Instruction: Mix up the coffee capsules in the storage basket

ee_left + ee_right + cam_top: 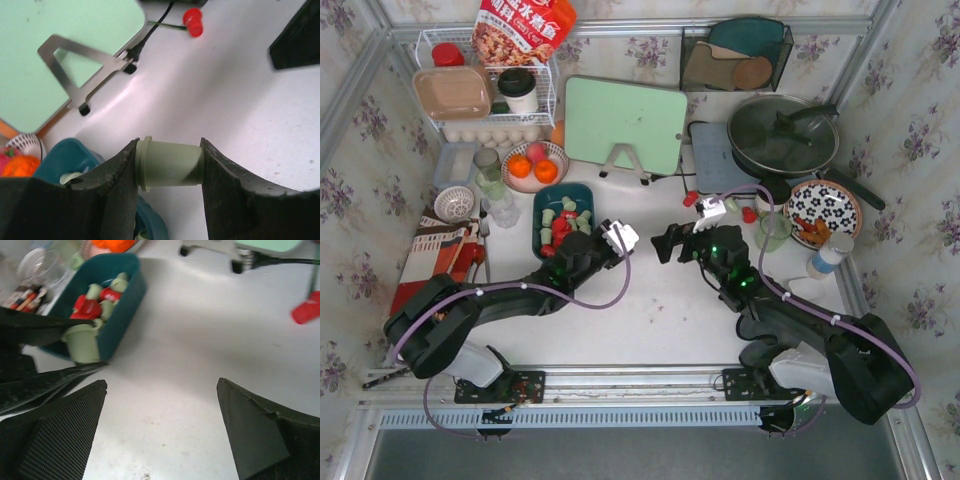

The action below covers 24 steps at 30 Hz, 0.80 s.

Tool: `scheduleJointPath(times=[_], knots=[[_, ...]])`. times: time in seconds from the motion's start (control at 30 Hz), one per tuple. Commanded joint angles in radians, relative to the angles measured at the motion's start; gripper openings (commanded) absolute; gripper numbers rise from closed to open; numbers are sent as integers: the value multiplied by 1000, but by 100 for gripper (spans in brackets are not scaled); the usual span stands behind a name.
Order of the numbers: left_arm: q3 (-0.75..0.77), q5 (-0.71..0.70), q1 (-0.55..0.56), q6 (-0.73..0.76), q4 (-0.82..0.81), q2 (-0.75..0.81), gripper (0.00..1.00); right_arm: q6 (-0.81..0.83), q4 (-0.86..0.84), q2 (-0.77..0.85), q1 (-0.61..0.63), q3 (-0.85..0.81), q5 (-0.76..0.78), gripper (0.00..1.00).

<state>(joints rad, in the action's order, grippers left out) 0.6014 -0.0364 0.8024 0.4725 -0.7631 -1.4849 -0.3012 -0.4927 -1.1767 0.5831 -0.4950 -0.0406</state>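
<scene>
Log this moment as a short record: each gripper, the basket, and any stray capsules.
Left gripper: shut on a green capsule, beside the basket
Right gripper: open, empty, above the table
Basket contents: red and green capsules, mixed together
Stray: a red capsule lying on the table

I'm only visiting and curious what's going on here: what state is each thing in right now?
Left gripper: shut on pale green capsule.
Right gripper: open, empty.
Storage basket: holding red and green capsules.
Red capsule: loose on the table, outside the basket.
Pan: covered.
</scene>
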Motion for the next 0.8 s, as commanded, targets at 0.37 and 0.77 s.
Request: scheduleJointPath(times=[0.37,0.77], knots=[[173,-290,-268,-603,570,137,1,-158,139,-125,-1,-46,535,100],[467,-155,-408,-737,834,-161,4,-135,168,-156,-1,-73,504,100]])
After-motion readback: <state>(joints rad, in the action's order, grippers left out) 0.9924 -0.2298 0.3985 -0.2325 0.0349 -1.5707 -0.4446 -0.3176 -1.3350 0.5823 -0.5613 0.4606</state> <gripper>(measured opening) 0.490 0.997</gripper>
